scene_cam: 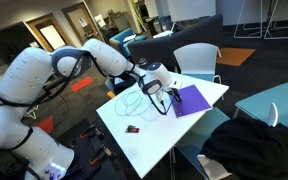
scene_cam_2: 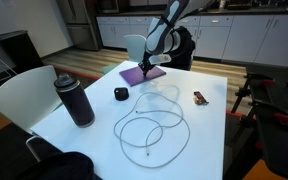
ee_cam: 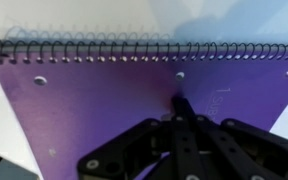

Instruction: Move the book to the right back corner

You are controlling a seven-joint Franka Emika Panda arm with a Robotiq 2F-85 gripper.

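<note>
The purple spiral-bound book (ee_cam: 94,105) lies flat on the white table near one of its corners, seen in both exterior views (scene_cam: 194,99) (scene_cam_2: 136,75). My gripper (ee_cam: 181,102) is shut, with its fingers together and their tip down on the book's cover. It stands over the book's edge in both exterior views (scene_cam: 168,99) (scene_cam_2: 145,68). The wire spine runs along the top of the wrist view. The table corner (scene_cam: 224,88) lies just beyond the book.
On the table (scene_cam_2: 209,130) are a dark bottle (scene_cam_2: 74,100), a small black cup (scene_cam_2: 121,94), a looped white cable (scene_cam_2: 149,128) and a small dark red item (scene_cam_2: 199,97). White chairs (scene_cam_2: 19,95) and a dark bag (scene_cam: 249,145) surround it.
</note>
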